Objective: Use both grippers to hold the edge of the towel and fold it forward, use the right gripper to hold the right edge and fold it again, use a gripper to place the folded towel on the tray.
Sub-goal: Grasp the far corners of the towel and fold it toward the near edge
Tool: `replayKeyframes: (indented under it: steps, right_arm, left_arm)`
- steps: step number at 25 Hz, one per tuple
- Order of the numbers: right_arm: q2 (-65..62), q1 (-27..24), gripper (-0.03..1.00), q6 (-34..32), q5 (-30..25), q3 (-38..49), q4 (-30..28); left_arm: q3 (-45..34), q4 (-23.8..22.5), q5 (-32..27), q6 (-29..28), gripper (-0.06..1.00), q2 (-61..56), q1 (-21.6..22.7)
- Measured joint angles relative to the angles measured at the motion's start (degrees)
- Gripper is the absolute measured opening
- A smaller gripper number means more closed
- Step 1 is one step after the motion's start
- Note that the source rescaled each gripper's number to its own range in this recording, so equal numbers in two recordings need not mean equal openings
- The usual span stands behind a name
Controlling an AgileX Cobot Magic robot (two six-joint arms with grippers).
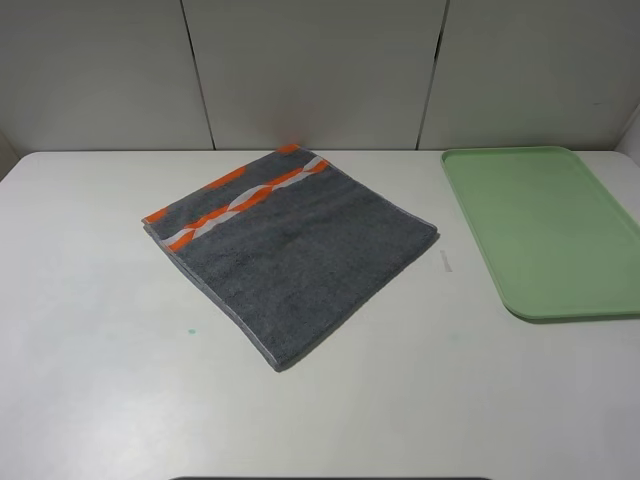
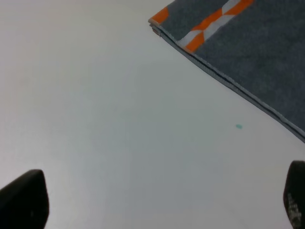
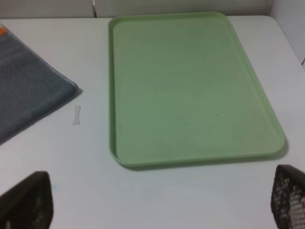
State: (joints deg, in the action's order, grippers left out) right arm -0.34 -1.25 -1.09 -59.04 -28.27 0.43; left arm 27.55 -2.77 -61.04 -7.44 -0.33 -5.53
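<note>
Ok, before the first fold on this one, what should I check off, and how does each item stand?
1. The towel lies flat on the table, nothing touching it: ok.
2. The left gripper is open and empty: ok.
3. The right gripper is open and empty: ok.
4. The tray is free to receive the towel: ok, nothing lies in it.
5. The towel sits square to the robot: not ok, it is turned, one corner pointing toward the near table edge.
6. Both grippers can reach the hem: cannot tell, no arm shows in the high view.
</note>
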Motion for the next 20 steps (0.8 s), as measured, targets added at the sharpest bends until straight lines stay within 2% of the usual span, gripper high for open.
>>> replayKeyframes:
  steps: [5,14,20]
  right_arm:
    - [4.56,0.0,1.0,0.0,0.0,-2.63,1.28]
    - [25.22,0.0,1.0,-0.05,0.02,-15.34,3.37]
    - [38.63,0.0,1.0,-1.03,0.07,-22.3,6.97]
  left_arm:
    - [3.05,1.32,0.0,2.21,0.98,2.88,0.0]
    - [12.62,1.89,0.0,8.82,0.98,23.4,0.0]
    - [17.9,1.89,0.88,15.84,0.98,36.5,-1.42]
